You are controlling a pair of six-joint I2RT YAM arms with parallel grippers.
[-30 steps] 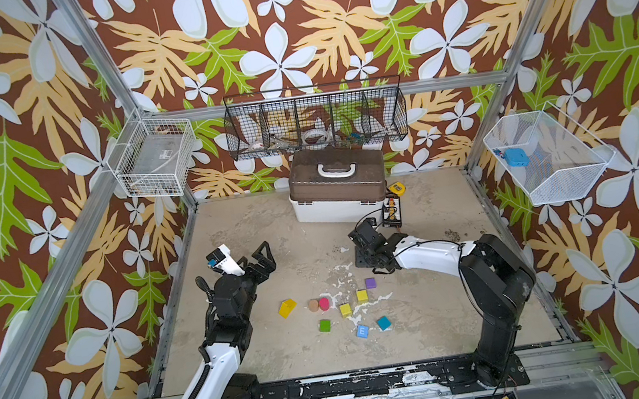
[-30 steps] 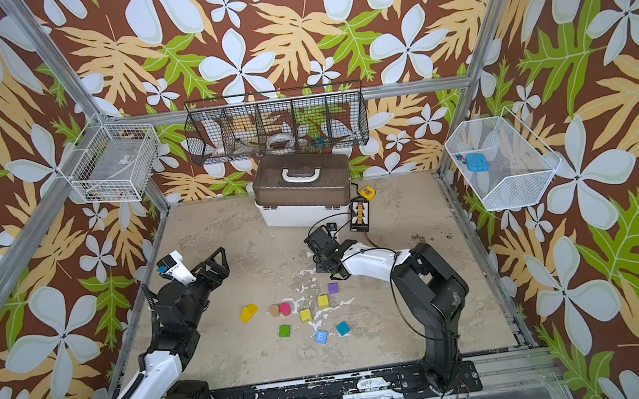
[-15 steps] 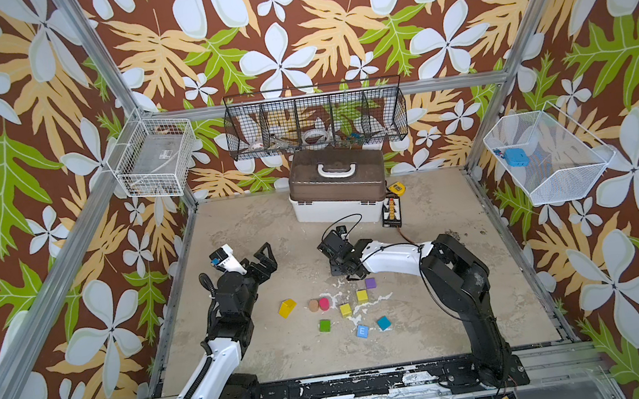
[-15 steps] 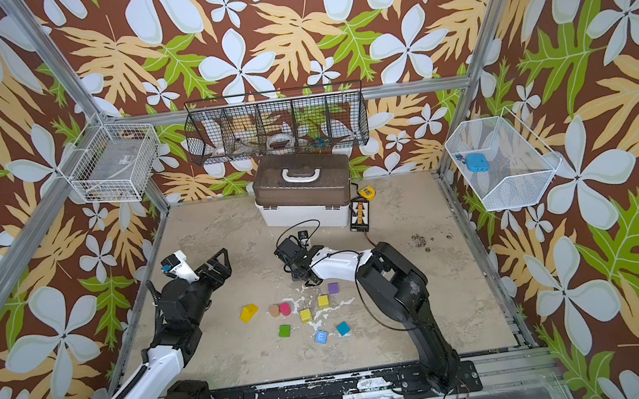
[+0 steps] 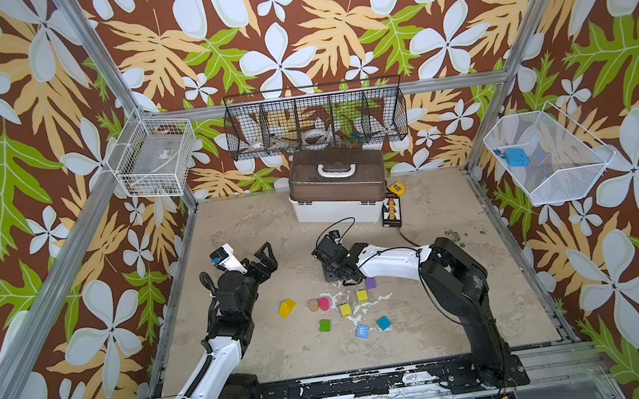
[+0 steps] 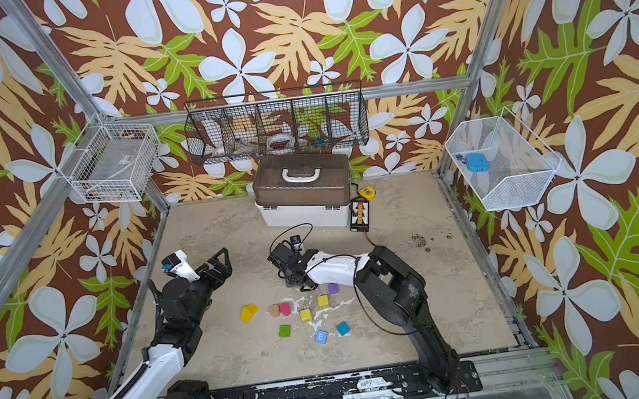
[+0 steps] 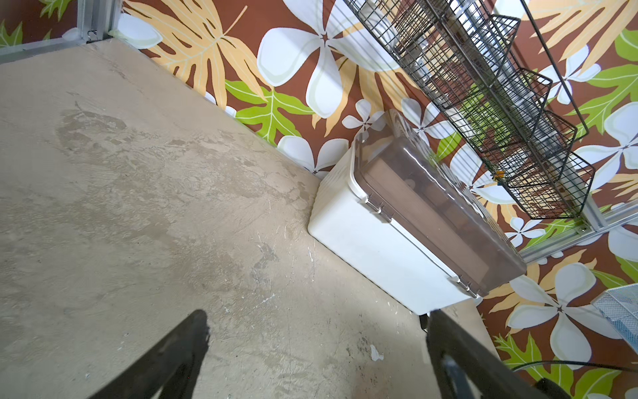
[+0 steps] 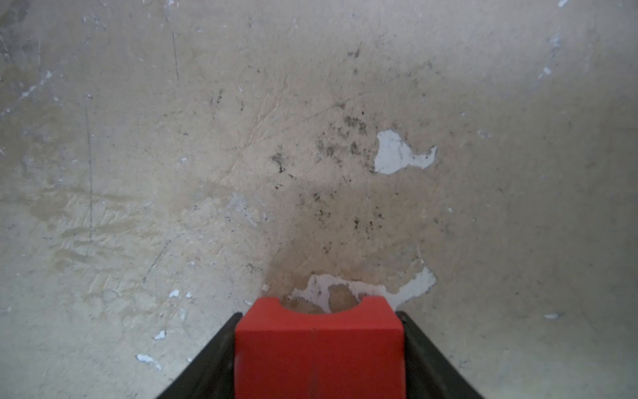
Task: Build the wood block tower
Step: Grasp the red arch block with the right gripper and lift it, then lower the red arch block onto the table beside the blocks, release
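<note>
Your right gripper (image 8: 319, 313) holds the red arch-shaped wooden block (image 8: 319, 352) close above the beige tabletop (image 8: 172, 155). Your left gripper (image 7: 317, 316) stands wide, empty. The other small painted wooden blocks (image 5: 345, 310) lie scattered nearby, unstacked. Risk: release before its legs seat flat, and it tips.

Bright, even light; soft shadows; top views sharp; red arch (image 8: 319, 349) slightly blurred up close.

Our left arm rears up, left gripper (image 5: 263, 263) spread wide, empty. Our right arm reaches low inward, right gripper (image 5: 331, 274) pointing down, 2 fingers clamping a red arch (image 8: 319, 349).
</note>
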